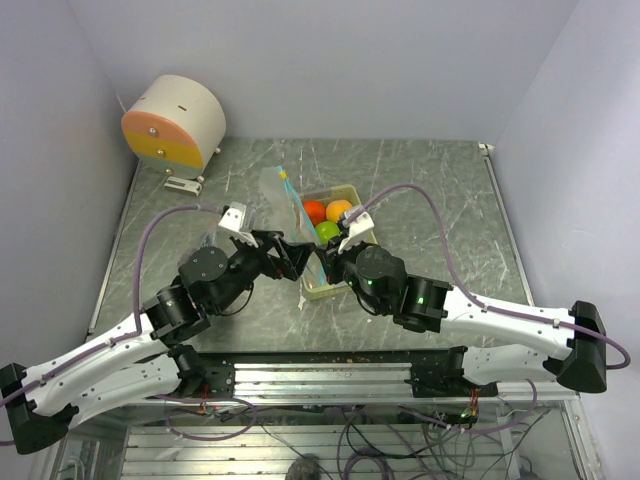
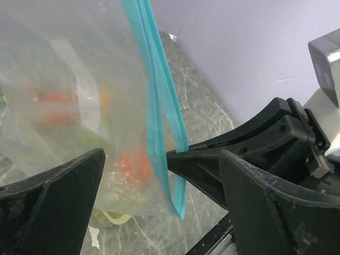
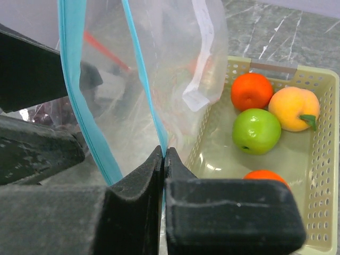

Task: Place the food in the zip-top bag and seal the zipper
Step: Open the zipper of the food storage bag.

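1. Rising over the table (image 1: pixel 440 200), the zip-top bag (image 1: pixel 278 200) is held upright just beside the basket (image 3: pixel 324 159), seemingly empty (fruit colours show through the plastic).
2. The food (image 3: pixel 256 130) lies in that basket, two orange fruits, a peach-like one and a green one, so bagging has not begun; the step in hand looks like opening the mouth.
3. The right gripper (image 3: pixel 163 159) is clenched on the teal zipper (image 2: pixel 159 95); the left gripper (image 2: pixel 162 164) is released, its fingers either side of the bag.
4. Next, I judge, the left must pinch the opposite lip and draw it away.
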Robot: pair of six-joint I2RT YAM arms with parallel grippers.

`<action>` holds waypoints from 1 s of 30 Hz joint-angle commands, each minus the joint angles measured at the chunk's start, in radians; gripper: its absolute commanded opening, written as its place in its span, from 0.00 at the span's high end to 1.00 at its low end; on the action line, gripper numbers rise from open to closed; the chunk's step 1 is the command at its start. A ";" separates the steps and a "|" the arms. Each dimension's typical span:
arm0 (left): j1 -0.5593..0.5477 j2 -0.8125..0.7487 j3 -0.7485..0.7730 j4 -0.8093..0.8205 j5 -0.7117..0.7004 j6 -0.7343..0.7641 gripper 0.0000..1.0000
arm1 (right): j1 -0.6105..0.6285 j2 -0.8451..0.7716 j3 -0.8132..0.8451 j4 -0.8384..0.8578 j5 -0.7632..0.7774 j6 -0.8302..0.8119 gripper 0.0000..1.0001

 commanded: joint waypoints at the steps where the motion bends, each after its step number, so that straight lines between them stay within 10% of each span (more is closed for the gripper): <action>1: -0.004 -0.007 -0.021 0.040 0.029 0.037 0.01 | -0.001 -0.009 0.016 0.038 -0.011 0.011 1.00; 7: -0.004 0.020 -0.051 0.074 -0.037 0.037 0.14 | -0.001 -0.030 0.015 0.044 -0.045 0.003 1.00; 13: -0.004 0.035 -0.058 0.078 -0.100 0.043 0.52 | -0.002 -0.072 -0.002 0.036 -0.050 0.014 1.00; 24: -0.004 0.080 -0.080 0.198 -0.283 0.071 0.46 | -0.002 -0.122 -0.016 -0.032 -0.067 0.054 1.00; 30: -0.005 0.099 0.055 -0.118 -0.468 0.052 0.93 | -0.003 -0.176 -0.028 -0.208 0.342 0.195 1.00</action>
